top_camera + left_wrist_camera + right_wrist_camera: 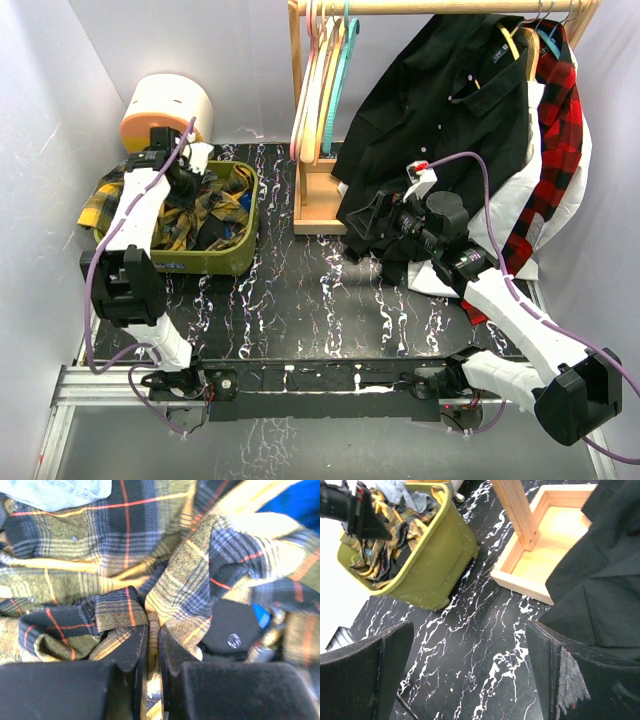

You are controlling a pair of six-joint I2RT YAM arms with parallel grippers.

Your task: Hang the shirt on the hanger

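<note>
The yellow-and-black plaid shirt lies crumpled in an olive-green bin at the left of the table. My left gripper reaches down into the bin. In the left wrist view it is shut on a narrow fold of the shirt. The teal hanger hangs on the wooden rail among pink and cream hangers. My right gripper is open and empty above the marbled table, beside the hanging black shirt. In the right wrist view it faces the bin and the shirt.
A wooden rack with a box base stands at the back centre. A black shirt, a red-and-black plaid shirt and a white garment hang at the right. An orange-and-cream round container sits behind the bin.
</note>
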